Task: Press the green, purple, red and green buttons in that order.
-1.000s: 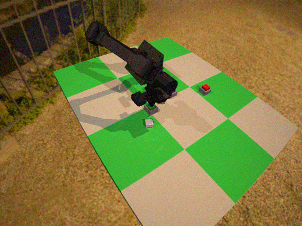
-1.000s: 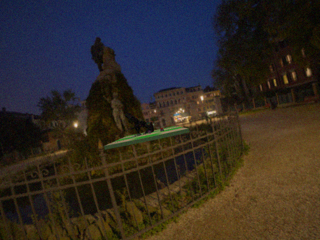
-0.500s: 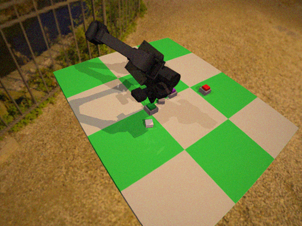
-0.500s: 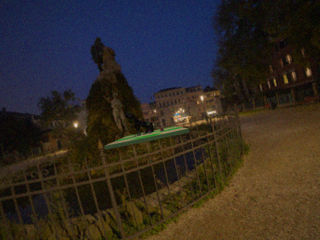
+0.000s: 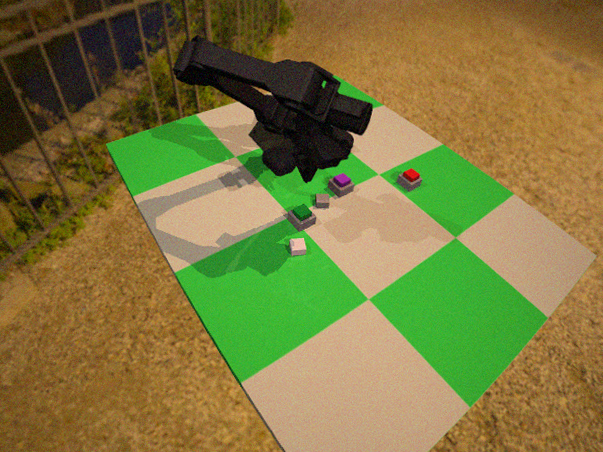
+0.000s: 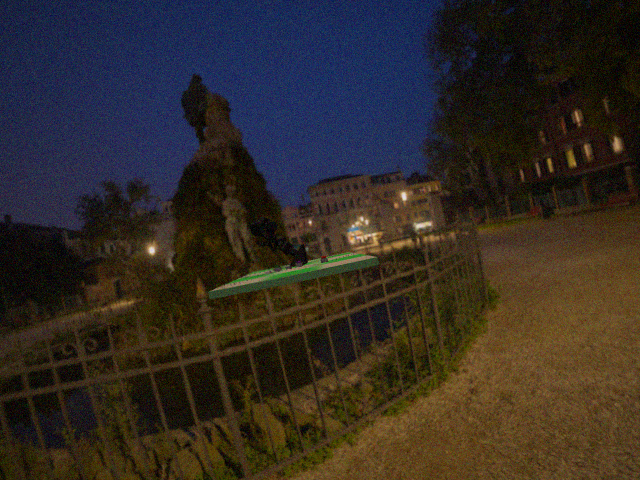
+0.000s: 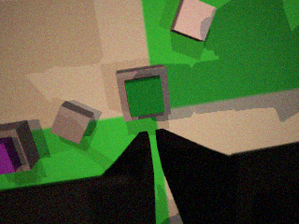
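The checkered bench (image 5: 348,356) (image 6: 297,279) (image 7: 47,28), a flat slab in green and beige squares, carries everything; the landmark on it is the green square push-button in a grey housing (image 5: 302,213) (image 7: 145,97). In the top view, the black jointed robot arm (image 5: 295,84) (image 6: 268,230) reaches in from above and left of that button. Its black, taper-fingered pincer (image 5: 307,179) (image 6: 299,258) (image 7: 151,138) is narrow, with a thin slit between the fingers and nothing held; the tips are apart from the green button, toward its purple-button side.

Up and right of the green button in the top view sits the purple square push-button in a grey housing (image 5: 342,180) (image 7: 8,156). The red square push-button in a grey housing (image 5: 410,176) (image 6: 324,258) is well apart from it, farther right. Smallest are the blocks: a pale pink block (image 5: 297,246) (image 7: 193,20) near the green button, just below it, and a grey-brown block (image 5: 321,200) (image 7: 72,122) between green and purple.
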Robot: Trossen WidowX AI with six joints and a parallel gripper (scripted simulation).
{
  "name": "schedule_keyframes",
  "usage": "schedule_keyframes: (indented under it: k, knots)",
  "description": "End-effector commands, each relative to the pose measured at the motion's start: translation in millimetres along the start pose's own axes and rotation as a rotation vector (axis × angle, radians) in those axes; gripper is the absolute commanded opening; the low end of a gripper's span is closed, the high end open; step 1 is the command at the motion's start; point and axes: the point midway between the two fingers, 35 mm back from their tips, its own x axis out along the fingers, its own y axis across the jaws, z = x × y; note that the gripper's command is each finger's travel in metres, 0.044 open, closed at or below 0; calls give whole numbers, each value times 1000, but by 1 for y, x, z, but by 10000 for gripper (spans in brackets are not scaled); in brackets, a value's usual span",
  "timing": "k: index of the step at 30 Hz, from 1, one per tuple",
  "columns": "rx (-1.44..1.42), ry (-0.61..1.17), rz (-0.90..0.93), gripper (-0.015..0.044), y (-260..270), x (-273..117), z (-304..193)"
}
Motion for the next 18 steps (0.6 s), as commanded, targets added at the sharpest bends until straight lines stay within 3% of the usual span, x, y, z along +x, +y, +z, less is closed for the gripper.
schedule_keyframes:
  k: [1, 8, 15, 18]
  knots:
    - [-24, 9, 15, 20, 44, -4, -1]
    - [-13, 16, 5, 20, 148, -2, -39]
    - [-12, 16, 4, 20, 151, 1, -40]
    - [-12, 15, 4, 20, 152, 37, -39]
